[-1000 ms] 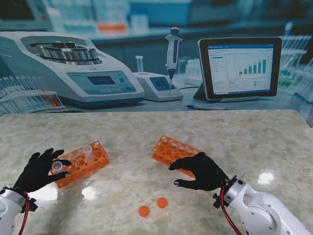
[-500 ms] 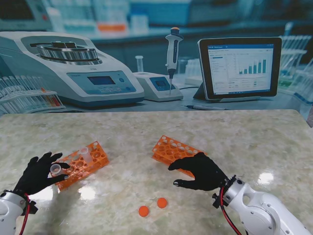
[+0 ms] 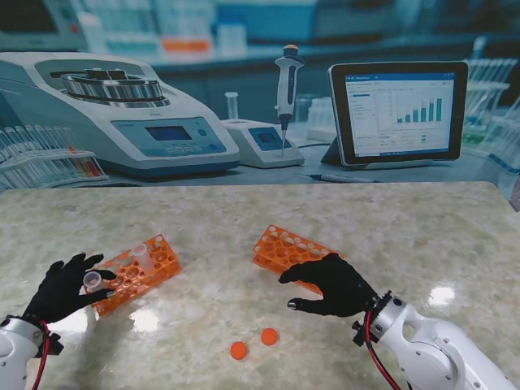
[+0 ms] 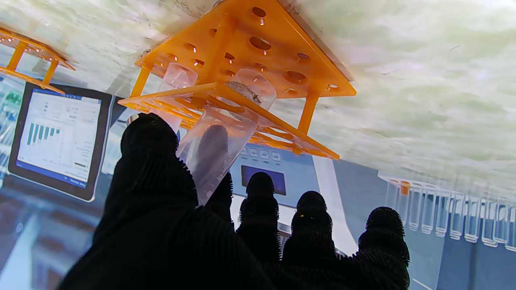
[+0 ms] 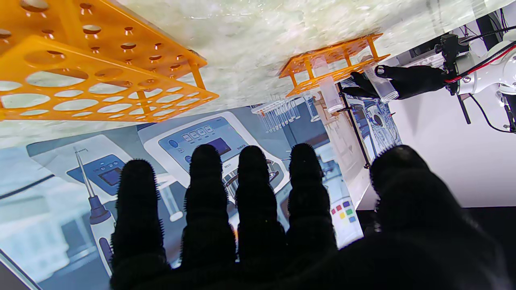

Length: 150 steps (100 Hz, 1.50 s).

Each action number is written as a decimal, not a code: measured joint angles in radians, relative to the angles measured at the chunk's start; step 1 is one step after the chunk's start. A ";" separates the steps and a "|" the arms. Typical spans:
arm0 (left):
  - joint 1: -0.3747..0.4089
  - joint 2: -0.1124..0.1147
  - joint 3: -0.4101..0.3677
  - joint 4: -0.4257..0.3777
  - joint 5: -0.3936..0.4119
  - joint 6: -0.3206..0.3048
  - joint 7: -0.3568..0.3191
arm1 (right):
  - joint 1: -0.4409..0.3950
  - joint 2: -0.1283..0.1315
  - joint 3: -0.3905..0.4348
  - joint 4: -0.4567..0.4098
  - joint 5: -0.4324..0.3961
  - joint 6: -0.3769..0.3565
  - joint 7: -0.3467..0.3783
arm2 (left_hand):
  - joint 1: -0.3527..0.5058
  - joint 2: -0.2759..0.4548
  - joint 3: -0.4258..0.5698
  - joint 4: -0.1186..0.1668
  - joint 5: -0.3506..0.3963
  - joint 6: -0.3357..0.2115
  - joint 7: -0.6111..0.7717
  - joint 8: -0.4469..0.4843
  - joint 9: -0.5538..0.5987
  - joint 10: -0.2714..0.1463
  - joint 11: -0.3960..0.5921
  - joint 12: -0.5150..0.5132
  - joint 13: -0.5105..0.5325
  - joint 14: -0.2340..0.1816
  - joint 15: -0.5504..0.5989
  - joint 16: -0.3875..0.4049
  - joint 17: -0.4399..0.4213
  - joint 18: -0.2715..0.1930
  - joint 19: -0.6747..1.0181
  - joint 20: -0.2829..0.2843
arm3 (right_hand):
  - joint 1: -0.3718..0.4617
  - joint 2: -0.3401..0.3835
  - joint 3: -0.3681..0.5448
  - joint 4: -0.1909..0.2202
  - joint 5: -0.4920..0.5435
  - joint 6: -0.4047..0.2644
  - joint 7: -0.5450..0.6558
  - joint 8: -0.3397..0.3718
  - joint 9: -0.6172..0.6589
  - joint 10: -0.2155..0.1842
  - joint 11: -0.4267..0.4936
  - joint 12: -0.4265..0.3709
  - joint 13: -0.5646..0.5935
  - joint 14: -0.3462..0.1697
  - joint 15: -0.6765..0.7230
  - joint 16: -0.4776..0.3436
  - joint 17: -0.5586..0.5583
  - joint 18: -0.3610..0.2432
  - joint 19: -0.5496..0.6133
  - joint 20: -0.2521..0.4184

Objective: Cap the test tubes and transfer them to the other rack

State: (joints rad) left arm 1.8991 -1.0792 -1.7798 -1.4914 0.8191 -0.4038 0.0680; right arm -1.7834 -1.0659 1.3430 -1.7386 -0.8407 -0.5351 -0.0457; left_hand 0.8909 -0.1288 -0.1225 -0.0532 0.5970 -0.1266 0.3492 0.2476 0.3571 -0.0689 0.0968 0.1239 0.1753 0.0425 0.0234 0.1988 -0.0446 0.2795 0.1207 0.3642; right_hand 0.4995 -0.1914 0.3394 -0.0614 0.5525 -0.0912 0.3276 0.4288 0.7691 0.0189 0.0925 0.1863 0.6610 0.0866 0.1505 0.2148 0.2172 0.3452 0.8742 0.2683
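Orange plastic marks most of the task items. We could read no brand, label or writing on anything: the tablet [image 3: 398, 111] shows a bar chart, but its text is too small to make out.

Counts: two orange racks, two clear test tubes, two orange caps, two black-gloved hands.

The left rack [image 3: 135, 270] sits on the marbled table [image 3: 341, 219] on our left. One uncapped tube [image 3: 145, 254] stands in it, leaning slightly. Our left hand [image 3: 61, 286] is at the rack's nearer end and holds the second tube [image 3: 94, 280] between thumb and forefinger, open mouth up. In the left wrist view that held tube [image 4: 217, 149] passes through the rack's upper grid [image 4: 258, 117], so it is not clear of the rack; the remaining fingers [image 4: 310, 217] are spread and touch nothing.

The right rack [image 3: 284, 248] lies near the table's centre and carries no tube. Our right hand [image 3: 333, 284] is at its nearer right corner; whether it touches the rack we cannot tell. It holds nothing, its fingers [image 5: 250, 189] straight and slightly apart in the right wrist view.

The two caps [image 3: 253, 344] lie loose on the table, nearer to us, between the racks, just beside each other.

Against the frame half a second earlier, we find no visible change. Against one second earlier, the left hand and its tube sit slightly lower and nearer to us.
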 measured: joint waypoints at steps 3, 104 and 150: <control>0.000 0.000 -0.001 -0.002 -0.001 0.000 -0.004 | 0.000 0.000 0.000 0.000 0.000 0.000 0.000 | 0.000 0.000 0.000 0.000 0.002 0.007 0.000 0.000 0.000 0.000 0.000 0.000 0.000 0.000 0.000 0.000 0.000 0.000 0.000 0.000 | 0.000 0.000 0.000 0.000 0.000 0.000 0.000 0.000 0.000 0.000 0.000 0.000 0.000 0.000 0.000 0.000 0.000 0.000 0.000 0.000; 0.018 0.010 -0.023 -0.069 -0.012 0.043 -0.113 | -0.001 0.001 0.001 0.000 0.001 -0.001 0.008 | 0.010 0.000 0.000 0.000 0.004 0.021 0.000 0.000 0.008 0.000 0.000 0.000 0.000 0.000 0.000 0.000 -0.005 0.000 -0.008 0.000 | 0.000 0.000 0.000 0.000 0.000 0.000 0.000 0.000 0.000 0.000 0.000 0.000 0.000 0.000 0.000 0.000 0.000 0.000 0.000 0.000; 0.010 0.013 -0.025 -0.083 -0.022 0.061 -0.158 | 0.002 0.002 -0.001 0.000 0.006 -0.002 0.014 | 0.025 -0.007 0.000 0.000 0.015 0.043 -0.007 -0.002 0.009 0.000 0.000 0.000 0.000 0.000 0.000 0.000 -0.005 0.000 -0.011 0.000 | 0.000 0.000 0.000 0.000 0.000 0.000 0.000 0.000 0.000 0.000 0.000 0.000 0.000 0.000 0.000 0.000 0.000 0.000 0.000 0.000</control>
State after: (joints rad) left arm 1.9090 -1.0661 -1.8046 -1.5739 0.7972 -0.3425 -0.0896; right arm -1.7819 -1.0643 1.3425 -1.7387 -0.8343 -0.5367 -0.0319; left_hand 0.9157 -0.1360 -0.1225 -0.0535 0.6117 -0.0832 0.3425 0.2451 0.3658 -0.0689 0.0968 0.1239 0.1753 0.0425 0.0234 0.1988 -0.0495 0.2794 0.1093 0.3642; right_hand 0.4995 -0.1914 0.3394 -0.0613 0.5525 -0.0912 0.3276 0.4288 0.7691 0.0189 0.0925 0.1863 0.6610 0.0868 0.1505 0.2148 0.2172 0.3452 0.8742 0.2683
